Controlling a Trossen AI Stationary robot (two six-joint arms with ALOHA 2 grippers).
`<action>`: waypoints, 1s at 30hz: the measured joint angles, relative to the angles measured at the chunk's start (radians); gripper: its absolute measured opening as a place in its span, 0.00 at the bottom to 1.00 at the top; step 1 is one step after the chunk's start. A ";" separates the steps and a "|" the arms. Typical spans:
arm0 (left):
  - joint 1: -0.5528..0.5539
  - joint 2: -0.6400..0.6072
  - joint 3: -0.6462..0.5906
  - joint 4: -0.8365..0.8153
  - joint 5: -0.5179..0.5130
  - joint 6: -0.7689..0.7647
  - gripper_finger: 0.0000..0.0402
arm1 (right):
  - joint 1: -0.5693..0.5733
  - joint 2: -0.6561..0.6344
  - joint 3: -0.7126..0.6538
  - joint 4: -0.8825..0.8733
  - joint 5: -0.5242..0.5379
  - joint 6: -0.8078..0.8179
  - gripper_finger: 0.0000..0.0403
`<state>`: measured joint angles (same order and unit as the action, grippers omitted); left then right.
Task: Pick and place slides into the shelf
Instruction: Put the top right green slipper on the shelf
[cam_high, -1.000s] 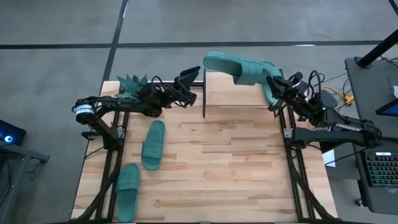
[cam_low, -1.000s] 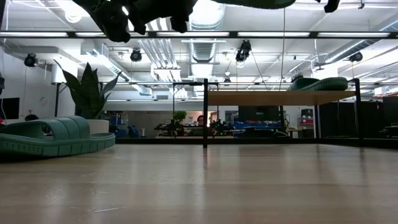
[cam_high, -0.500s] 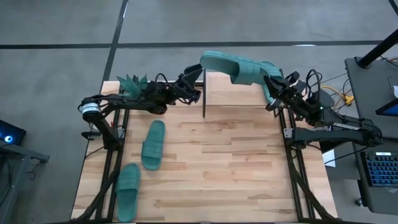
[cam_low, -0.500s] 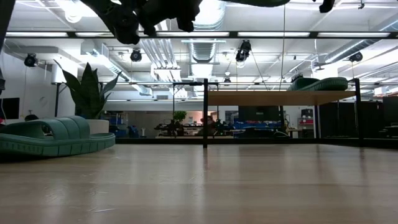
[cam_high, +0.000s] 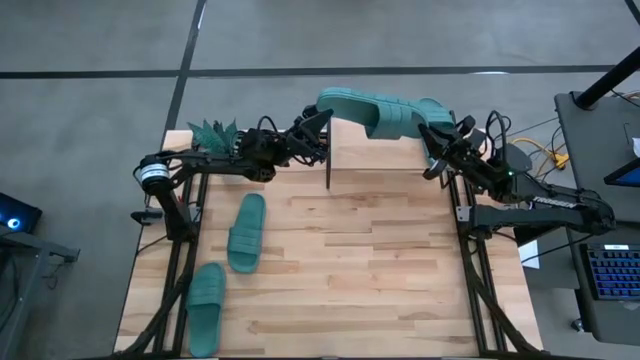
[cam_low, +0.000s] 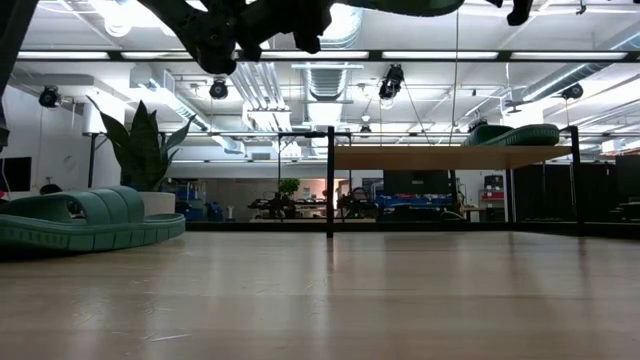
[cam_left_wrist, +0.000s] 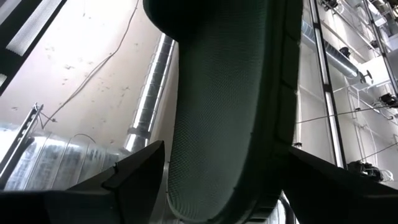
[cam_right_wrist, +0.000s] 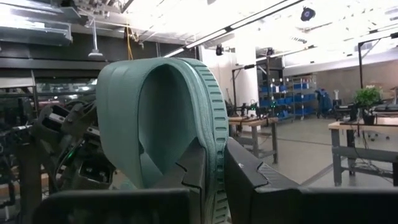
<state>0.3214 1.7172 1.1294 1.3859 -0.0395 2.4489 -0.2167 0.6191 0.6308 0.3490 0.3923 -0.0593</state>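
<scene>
**Q:** Which way is the lifted slide pointed, and where is it sitting?

**A:** One teal slide (cam_high: 375, 110) is held up in the air over the far edge of the table, around 12 o'clock in the high view, above the shelf (cam_high: 385, 150). Its long axis is laid roughly 9-to-3 across the picture, tilted a little so the 9 o'clock end is farther back. The strap end is turned toward 3 o'clock, the bare end toward 9 o'clock. In the low view only its underside is seen, at the very top.

**Q:** And the claws?

**A:** The right gripper (cam_high: 437, 140) is pinched nearly closed on the strap end of that slide; in the right wrist view the sole's edge (cam_right_wrist: 211, 124) is seen clamped between the two dark fingers (cam_right_wrist: 193, 165). The left gripper (cam_high: 318, 125) is spread wide at the slide's 9 o'clock end. In the left wrist view the textured sole (cam_left_wrist: 230, 106) is seen between the two fingers (cam_left_wrist: 134, 171), though whether it is actually touched can't be told.

**Q:** The other slides?

**A:** One (cam_low: 515, 134) is already laid on the shelf's top board, toward its 3 o'clock end. Two more are left on the table (cam_high: 380, 270) around 8 o'clock: one (cam_high: 246, 231) pointed nearly 12-to-6, the other (cam_high: 205, 307) just beyond it toward 7, near the front edge. A spiky plant (cam_high: 210, 134) is seen at 10 o'clock.
</scene>
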 joint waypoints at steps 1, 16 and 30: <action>0.000 0.000 0.000 0.000 0.000 -0.001 0.70 | 0.000 0.000 0.000 -0.001 0.000 0.000 0.06; 0.000 -0.001 0.000 -0.010 -0.055 -0.130 0.43 | 0.000 0.040 0.000 0.000 -0.057 0.027 0.06; 0.000 -0.001 -0.001 -0.038 -0.194 -0.166 0.13 | 0.000 0.044 0.000 0.017 -0.063 -0.101 0.20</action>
<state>0.3210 1.7161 1.1286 1.3474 -0.2332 2.2825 -0.2165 0.6628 0.6308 0.3663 0.3290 -0.1598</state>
